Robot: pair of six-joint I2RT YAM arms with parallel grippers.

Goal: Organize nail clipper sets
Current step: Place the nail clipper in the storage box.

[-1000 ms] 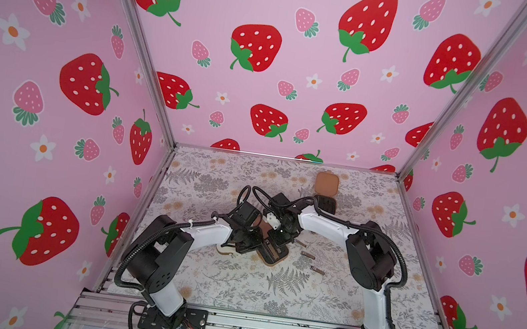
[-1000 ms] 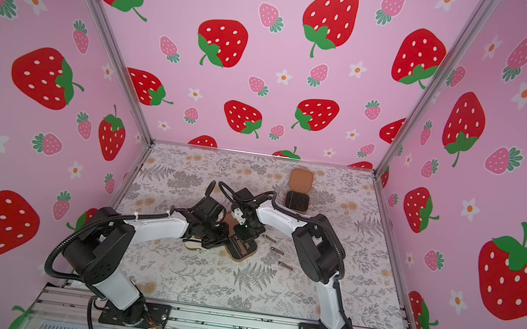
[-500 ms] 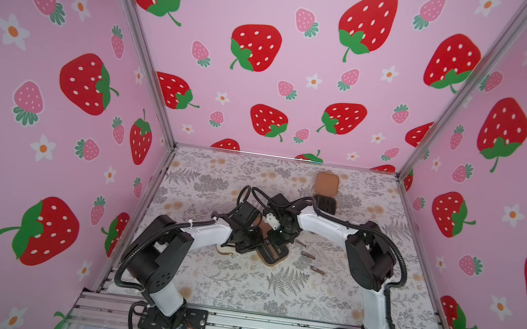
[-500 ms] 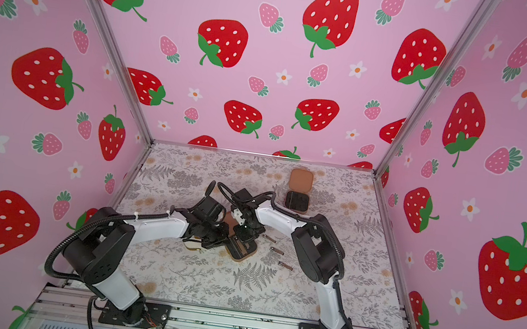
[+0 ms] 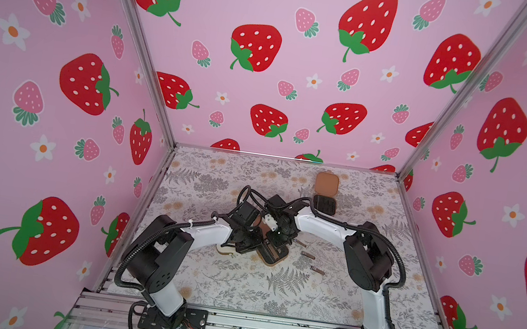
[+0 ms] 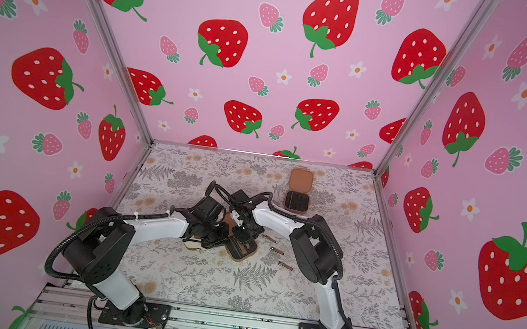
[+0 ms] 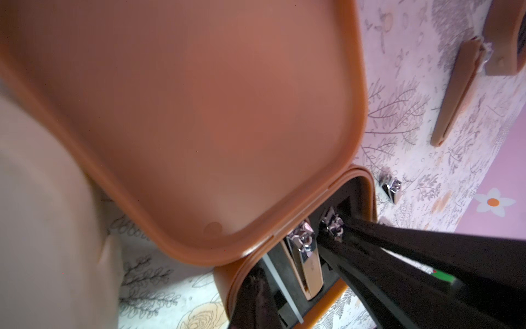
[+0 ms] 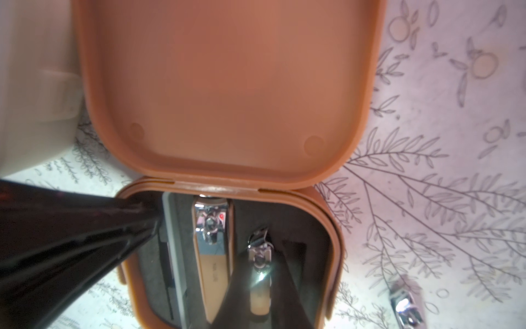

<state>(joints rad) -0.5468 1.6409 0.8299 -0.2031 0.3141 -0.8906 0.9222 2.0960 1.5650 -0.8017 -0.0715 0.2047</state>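
The open brown case [image 8: 330, 233] lies near the middle of the table [image 5: 238, 284]. The right tool [image 8: 263, 253] is almost closed on the small clipper [image 8: 259, 299], low in the case beside the big clipper [image 8: 213, 256]. The left tool [image 8: 152, 222] is fully closed and holds nothing; its tip is inside the case by the file [image 8: 173, 256]. I judge the small clipper light, stiff and smooth, so it can slip. Better to hold its long sides near the middle. The case looks light too and may slide.
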